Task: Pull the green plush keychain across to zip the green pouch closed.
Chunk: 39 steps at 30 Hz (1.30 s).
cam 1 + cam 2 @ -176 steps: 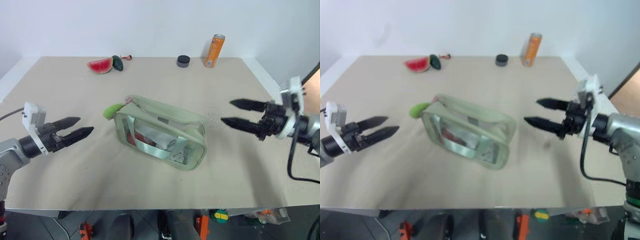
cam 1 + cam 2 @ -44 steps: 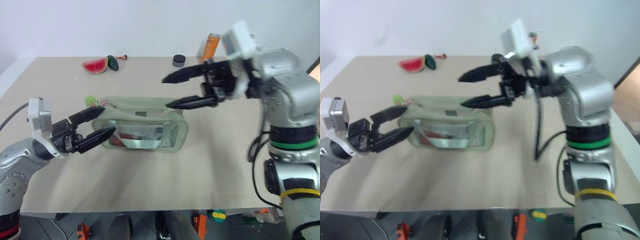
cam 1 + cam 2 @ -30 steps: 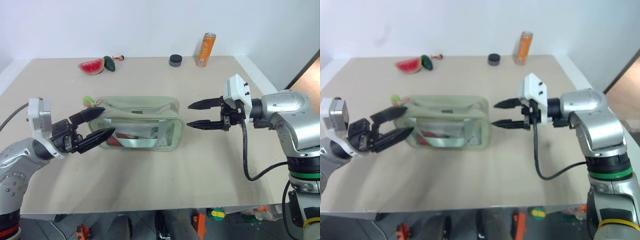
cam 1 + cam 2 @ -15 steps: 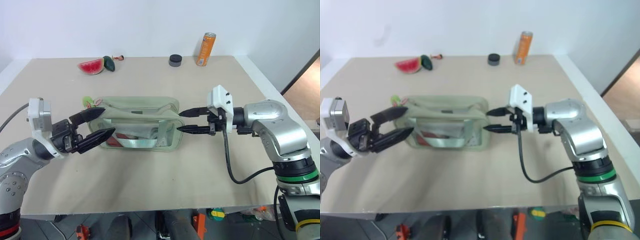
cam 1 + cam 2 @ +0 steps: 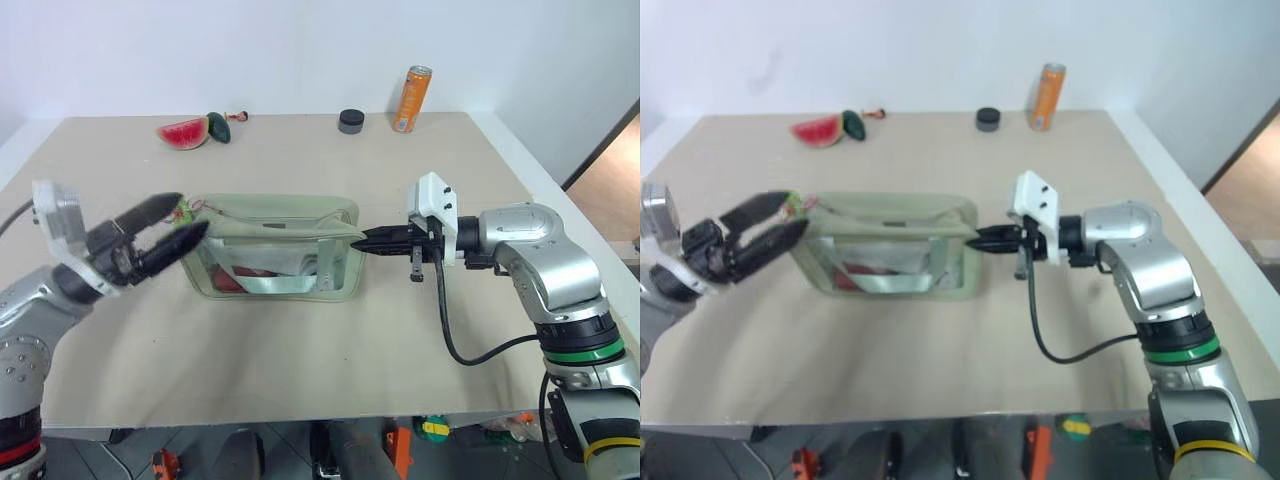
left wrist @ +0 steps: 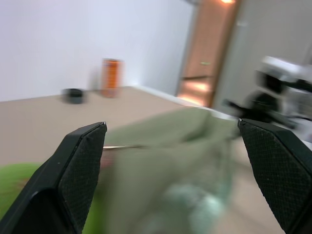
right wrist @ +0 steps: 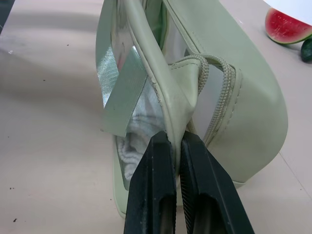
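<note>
The green pouch lay lengthwise near the middle of the bench, its zip running from the left end, where the green plush keychain sat against the corner, to the right end. The right claw was pinched together on the upright edge seam at the pouch's right end, anchoring it. The left claw stood wide apart just beside the plush, not yet around it.

Risks, as judged from this arrangement: the anchor grip held only a thin fold of fabric, so a firm pull on the slider might have slipped the seam out and dragged the whole pouch along the bench. The left claw might have closed on the pouch corner or the short cord rather than the plush, giving a weak hold. The soft plush could also have compressed and slid free under load.

Pose: the right forearm reached in nearly level from the right, fingers pointing leftward at the pouch end. The left arm came from the near left, its claw angled slightly upward and toward the right, along the line of the zip.
</note>
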Each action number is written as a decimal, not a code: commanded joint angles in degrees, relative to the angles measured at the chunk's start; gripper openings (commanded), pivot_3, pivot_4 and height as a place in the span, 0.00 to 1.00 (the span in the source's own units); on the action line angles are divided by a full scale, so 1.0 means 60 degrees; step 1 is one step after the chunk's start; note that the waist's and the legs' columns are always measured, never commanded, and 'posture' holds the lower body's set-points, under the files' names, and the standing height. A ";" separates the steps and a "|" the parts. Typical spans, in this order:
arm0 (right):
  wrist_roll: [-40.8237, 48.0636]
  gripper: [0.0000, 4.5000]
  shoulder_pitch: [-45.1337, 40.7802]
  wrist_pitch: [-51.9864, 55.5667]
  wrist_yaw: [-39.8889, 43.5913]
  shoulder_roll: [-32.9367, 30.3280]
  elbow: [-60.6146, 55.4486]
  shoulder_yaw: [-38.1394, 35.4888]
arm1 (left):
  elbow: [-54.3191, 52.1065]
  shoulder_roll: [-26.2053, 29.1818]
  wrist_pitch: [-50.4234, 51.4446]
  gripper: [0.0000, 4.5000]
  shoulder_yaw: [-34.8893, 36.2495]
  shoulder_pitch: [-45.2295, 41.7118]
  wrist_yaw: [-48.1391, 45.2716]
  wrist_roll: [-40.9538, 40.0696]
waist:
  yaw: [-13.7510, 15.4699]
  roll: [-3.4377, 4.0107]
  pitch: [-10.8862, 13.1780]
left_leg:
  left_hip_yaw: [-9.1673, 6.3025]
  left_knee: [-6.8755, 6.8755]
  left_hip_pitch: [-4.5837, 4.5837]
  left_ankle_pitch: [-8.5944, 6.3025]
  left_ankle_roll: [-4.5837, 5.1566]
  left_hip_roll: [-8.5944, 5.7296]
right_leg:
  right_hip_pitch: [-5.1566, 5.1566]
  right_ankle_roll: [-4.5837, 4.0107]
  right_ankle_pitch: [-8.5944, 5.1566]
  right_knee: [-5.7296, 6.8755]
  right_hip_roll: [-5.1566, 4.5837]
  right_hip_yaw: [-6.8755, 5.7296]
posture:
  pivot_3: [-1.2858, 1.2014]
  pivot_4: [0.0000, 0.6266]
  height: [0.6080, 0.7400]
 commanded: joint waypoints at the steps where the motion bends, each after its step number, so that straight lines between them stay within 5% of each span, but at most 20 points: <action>1: -0.0113 0.01 -0.0066 -0.0110 0.0000 -0.0037 -0.0062 0.0095 | 0.1212 -0.0096 -0.0128 1.00 0.0450 -0.0598 0.1103 0.0564 | -0.0017 0.0000 0.0000 | 0.0001 0.0000 0.0001 0.0000 0.0000 0.0001 | 0.0000 0.0001 0.0001 0.0000 0.0003 0.0004 | 0.52 0.24 1.00; 8: -0.0209 0.01 0.0063 -0.0132 -0.0020 -0.0035 -0.0182 0.0111 | 0.2155 -0.0142 0.0001 1.00 0.0744 -0.1085 0.1501 0.0581 | -0.0024 -0.0006 -0.0002 | 0.0013 -0.0012 -0.0001 -0.0008 -0.0012 0.0004 | -0.0004 -0.0004 -0.0003 0.0000 0.0003 0.0021 | 0.52 0.24 1.00; 18: -0.0224 0.01 0.0255 -0.0074 -0.0164 -0.0054 -0.0415 0.0080 | 0.1622 -0.0185 0.0521 1.00 0.1061 0.0327 -0.0077 -0.0358 | -0.0076 -0.0006 -0.0003 | 0.0025 -0.0014 0.0012 -0.0008 -0.0018 0.0006 | -0.0004 -0.0004 -0.0002 0.0002 0.0003 0.0032 | 0.52 0.24 1.00; 35: -0.0252 0.01 0.0263 0.0022 -0.0297 -0.0114 -0.0700 0.0034 | 0.2202 -0.0682 0.0409 1.00 -0.0159 -0.0501 -0.0240 0.0850 | -0.0108 -0.0009 -0.0004 | 0.0021 -0.0017 0.0007 -0.0007 -0.0020 0.0002 | -0.0004 -0.0003 -0.0002 0.0001 0.0002 0.0032 | 0.52 0.24 1.00; 39: -0.0243 0.00 0.0282 0.0027 -0.0350 -0.0131 -0.0727 0.0024 | 0.2335 -0.0793 0.0399 0.65 -0.0166 -0.0756 -0.0412 0.0871 | -0.0116 -0.0009 -0.0004 | 0.0024 -0.0014 0.0006 -0.0007 -0.0020 -0.0001 | -0.0003 -0.0001 -0.0001 0.0001 -0.0001 0.0034 | 0.52 0.24 1.00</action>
